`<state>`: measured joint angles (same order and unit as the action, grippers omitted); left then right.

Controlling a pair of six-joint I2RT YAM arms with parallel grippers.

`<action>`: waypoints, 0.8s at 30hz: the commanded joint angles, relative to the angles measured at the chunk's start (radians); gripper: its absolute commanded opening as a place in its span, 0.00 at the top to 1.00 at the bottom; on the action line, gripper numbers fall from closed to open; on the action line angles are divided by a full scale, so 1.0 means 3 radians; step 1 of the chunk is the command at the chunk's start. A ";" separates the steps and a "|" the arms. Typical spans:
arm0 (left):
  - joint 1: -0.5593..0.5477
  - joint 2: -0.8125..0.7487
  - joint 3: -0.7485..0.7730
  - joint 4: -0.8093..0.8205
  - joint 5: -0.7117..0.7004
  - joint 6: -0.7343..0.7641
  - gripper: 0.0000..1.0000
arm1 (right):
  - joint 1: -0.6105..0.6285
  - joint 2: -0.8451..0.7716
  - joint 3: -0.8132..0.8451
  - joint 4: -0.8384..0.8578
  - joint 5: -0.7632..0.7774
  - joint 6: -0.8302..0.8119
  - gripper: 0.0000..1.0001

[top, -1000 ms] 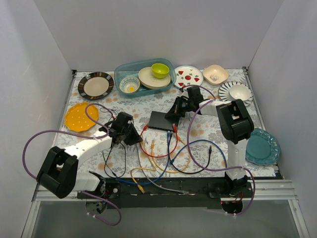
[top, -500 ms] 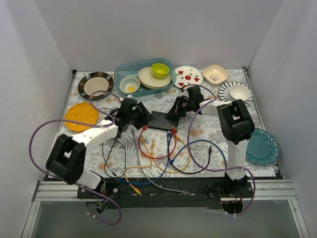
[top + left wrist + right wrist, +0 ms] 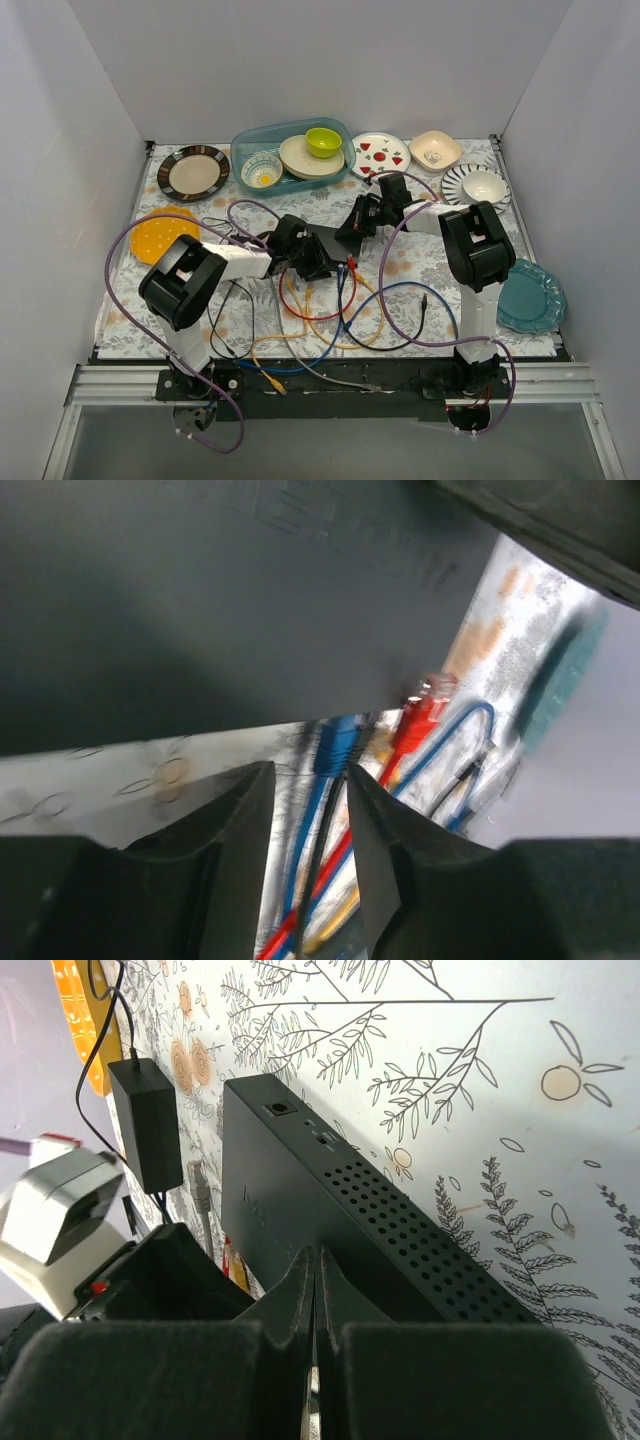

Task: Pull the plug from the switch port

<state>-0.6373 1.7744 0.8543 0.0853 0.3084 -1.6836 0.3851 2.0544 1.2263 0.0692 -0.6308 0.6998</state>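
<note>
- Looking down from above, we see the flat matte black rectangular switch (image 3: 328, 243) lying near the middle of the floral-printed desk (image 3: 130, 320), between the ends of the two arms.
- We find the left pincer (image 3: 308, 258) at the switch's near-left edge, low over the desk.
- From the left wrist, the left pincer (image 3: 305, 780) is released. Its two dark fingers (image 3: 232, 820) stand apart, and the switch (image 3: 200, 600) fills the upper part of the view.
- We see a thin black cord (image 3: 318, 880) and a blue cable (image 3: 300, 865) running through the gap between those fingers. We cannot tell whether either finger touches them.
- We see a red plastic plug (image 3: 425, 705) and a blue plastic plug (image 3: 340, 742) side by side at the switch's near edge. Both appear seated in its sockets, beyond the left pincer's fingertips.
- From above, the same red plug (image 3: 351, 262) and blue plug (image 3: 341, 268) sit at the switch's near-right end, and their cables loop toward the arm bases.
- We find the right pincer (image 3: 352, 232) at the switch's far-right corner.
- From the right wrist, the right pincer (image 3: 315, 1260) is clenched, its fingers (image 3: 293, 1295) pressed together with nothing between them. Their tips are over the switch (image 3: 330, 1200), and we cannot tell whether they touch it.
- We see a small black adapter block (image 3: 150, 1125) on a thin cord lying on the desk (image 3: 450, 1060), beside the switch and apart from it.
</note>
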 commanded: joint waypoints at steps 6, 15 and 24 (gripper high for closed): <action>-0.0023 0.0308 0.0174 0.0145 -0.0087 -0.0196 0.60 | -0.0031 0.0060 -0.0176 -0.0261 0.0313 -0.0114 0.99; -0.0023 0.0232 0.0072 0.0028 -0.0358 -0.0339 0.66 | -0.0051 0.0085 -0.0186 -0.0175 0.0287 -0.0098 0.99; -0.0003 0.0241 0.0011 -0.0039 -0.0486 -0.0590 0.66 | -0.0056 0.0106 -0.0196 -0.0113 0.0257 -0.0042 0.99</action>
<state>-0.6441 1.8420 0.8852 0.1581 0.2546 -1.8400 0.3779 2.0541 1.2060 0.1013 -0.6437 0.7269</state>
